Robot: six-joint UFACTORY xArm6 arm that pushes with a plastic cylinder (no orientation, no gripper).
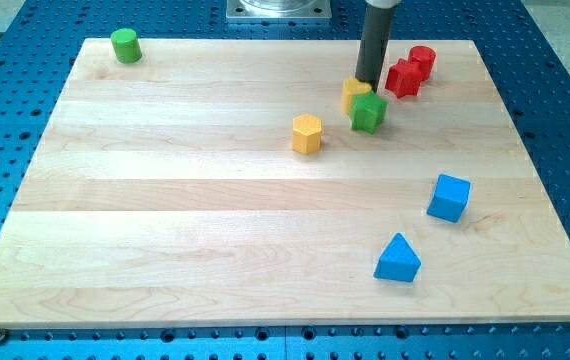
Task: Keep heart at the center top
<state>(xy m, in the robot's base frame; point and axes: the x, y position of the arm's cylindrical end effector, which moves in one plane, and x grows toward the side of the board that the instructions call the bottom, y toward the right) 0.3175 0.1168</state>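
Observation:
A yellow heart-like block lies near the view's top, right of centre, partly hidden behind my rod and touching a green star-shaped block at its lower right. My tip stands just above the yellow block, touching or almost touching its top edge. A yellow hexagonal block lies to the lower left of that pair.
A red star-like block and a red cylinder sit right of my tip. A green cylinder is at the top left corner. A blue cube and a blue triangular block lie at the lower right. The wooden board rests on a blue perforated table.

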